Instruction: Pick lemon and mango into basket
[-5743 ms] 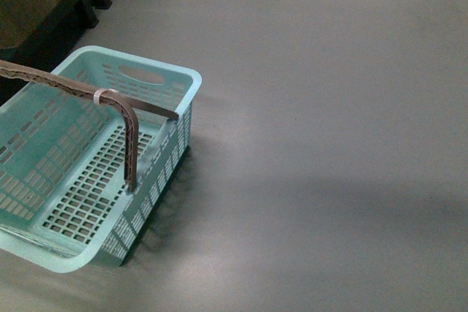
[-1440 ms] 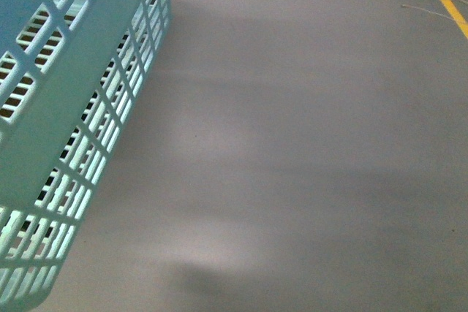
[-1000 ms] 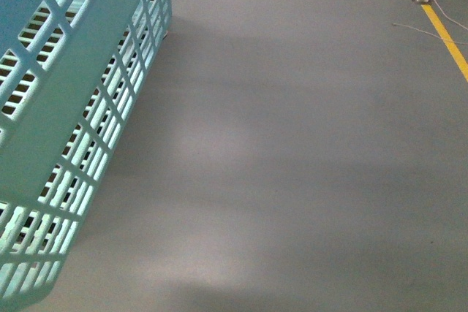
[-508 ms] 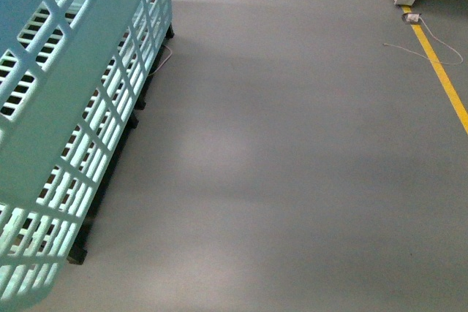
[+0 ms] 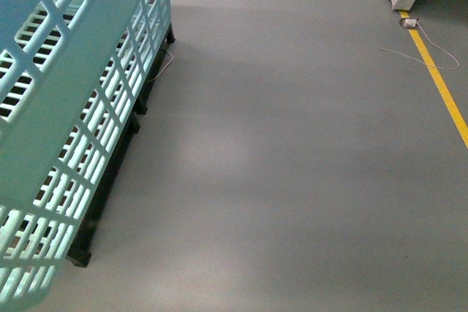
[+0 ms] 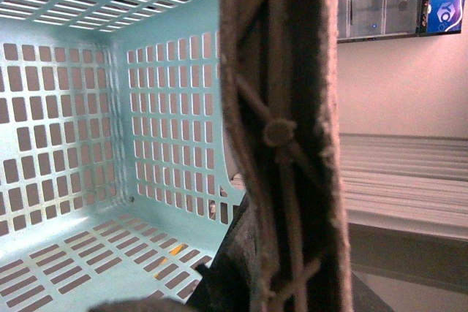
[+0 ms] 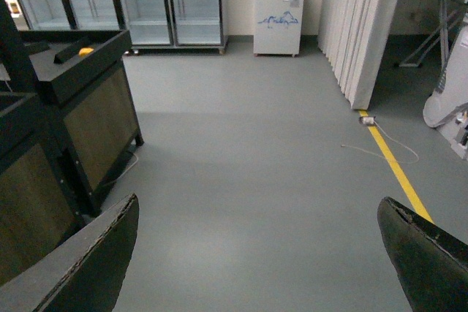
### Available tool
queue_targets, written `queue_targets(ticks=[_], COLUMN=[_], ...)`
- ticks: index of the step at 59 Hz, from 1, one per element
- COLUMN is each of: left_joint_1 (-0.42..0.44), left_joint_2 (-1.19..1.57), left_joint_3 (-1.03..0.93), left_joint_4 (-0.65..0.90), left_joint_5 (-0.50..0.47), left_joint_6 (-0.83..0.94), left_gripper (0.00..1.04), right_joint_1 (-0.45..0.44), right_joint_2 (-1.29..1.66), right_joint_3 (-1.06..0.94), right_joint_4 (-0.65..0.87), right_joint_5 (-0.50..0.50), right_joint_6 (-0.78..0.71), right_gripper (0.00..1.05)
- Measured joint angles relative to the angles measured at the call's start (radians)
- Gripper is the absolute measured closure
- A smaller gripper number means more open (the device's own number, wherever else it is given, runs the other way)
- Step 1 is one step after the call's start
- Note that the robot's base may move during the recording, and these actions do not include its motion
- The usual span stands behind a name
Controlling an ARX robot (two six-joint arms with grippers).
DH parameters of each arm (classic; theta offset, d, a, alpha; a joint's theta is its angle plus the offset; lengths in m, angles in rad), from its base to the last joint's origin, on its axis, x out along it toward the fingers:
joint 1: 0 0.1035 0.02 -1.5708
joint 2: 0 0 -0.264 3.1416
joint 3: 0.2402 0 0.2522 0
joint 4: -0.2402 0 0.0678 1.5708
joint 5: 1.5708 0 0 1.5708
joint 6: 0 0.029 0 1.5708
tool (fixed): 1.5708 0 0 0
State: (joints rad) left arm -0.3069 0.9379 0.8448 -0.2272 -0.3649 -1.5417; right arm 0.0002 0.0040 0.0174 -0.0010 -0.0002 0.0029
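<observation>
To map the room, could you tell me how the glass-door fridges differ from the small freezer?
The glass-door fridges are tall, with clear doors showing shelves; the small freezer is low, white, with a blue lid. The fridges form a row; the freezer stands alone. Both stand against the far wall.

Grey floor (image 5: 292, 180) (yellow line (image 5: 436, 78) painted)

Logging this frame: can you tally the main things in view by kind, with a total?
Teal basket: 1
Brown basket handle: 1
Grippers: 2 (left gripper shut on the handle; right gripper open, empty)
Blue-topped freezer: 1
Yellow floor line: 1
Total: 6
</observation>
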Motion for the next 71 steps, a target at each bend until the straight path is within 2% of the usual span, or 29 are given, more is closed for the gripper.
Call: queue_targets(ticks=[21,30,71], left_joint_1=[-0.007,-0.005,-0.003], left_joint_2=[0.000,0.000,0.001], left_joint_3=[0.000,0.001,0.002], left_joint_4=[0.000,0.000,-0.002], left_joint_5=[0.025,0.000,0.000], left_joint_6=[-0.010,-0.007,-0.005], left_gripper=[1.00,1.00,1.00], right_joint_1=[0.000,0.000,0.000], right_joint_2=[0.000,-0.001,-0.001], right_joint_3=[0.000,0.000,0.000], right_joint_4=[0.000,0.000,0.000], right_joint_5=[0.003,0.003,0.000], right_joint_6=[0.000,0.000,0.000], right_gripper=[0.09,0.09,0.09])
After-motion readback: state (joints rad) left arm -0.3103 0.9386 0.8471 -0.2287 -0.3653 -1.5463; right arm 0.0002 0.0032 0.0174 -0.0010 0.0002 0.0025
